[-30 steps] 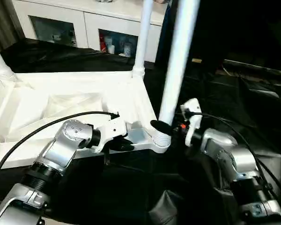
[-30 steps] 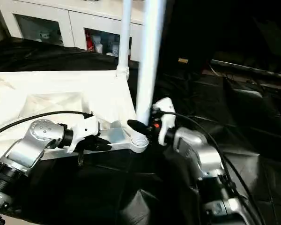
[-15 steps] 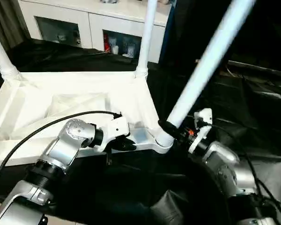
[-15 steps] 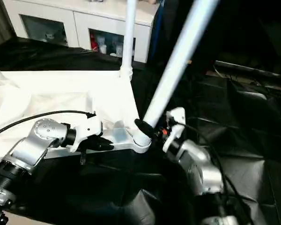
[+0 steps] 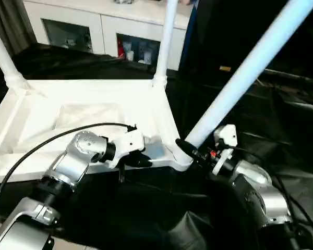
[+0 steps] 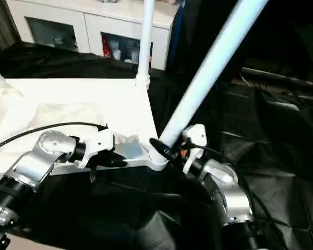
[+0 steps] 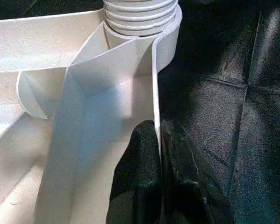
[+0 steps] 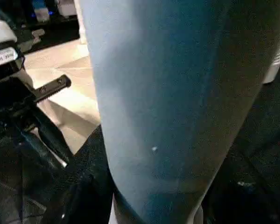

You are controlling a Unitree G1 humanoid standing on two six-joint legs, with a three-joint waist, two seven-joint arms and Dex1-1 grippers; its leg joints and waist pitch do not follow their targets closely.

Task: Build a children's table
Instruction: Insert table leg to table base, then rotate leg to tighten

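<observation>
Left eye view first: upside-down white plastic tabletop with ribbed underside (image 5: 94, 112) lying flat on crinkly black sheeting (image 5: 281, 130), two white tapered tubular legs already standing upright in the far corner sockets (image 5: 166, 31). At the near right corner, a long white tapered tubular leg (image 5: 240, 83) leaning hard up and to the right, foot end sitting at the rounded corner socket (image 5: 180, 159) but long axis way off vertical. Right gripper (image 5: 190, 151) wrapped round the very bottom of that leg, jaws clamped on it. Left gripper (image 5: 138, 160) on the near rim just beside that socket, so right arm clearly the one on the leg, left just steadying the top.

Right eye view: same story, leg slanting off toward upper right, base touching the socket. Probably needs tipping back upright before pushing home, otherwise likely to jam.

Left wrist view: black fingers (image 7: 140, 182) pinched together on the thin upright edge wall of the tabletop, threaded ringed collar of the leg right ahead in the socket. Smooth, slightly glossy plastic, sharp ribs.

Right wrist view: fat smooth pale tube up close between the black rubbery fingers (image 8: 84, 182), left gripper off to the side.
</observation>
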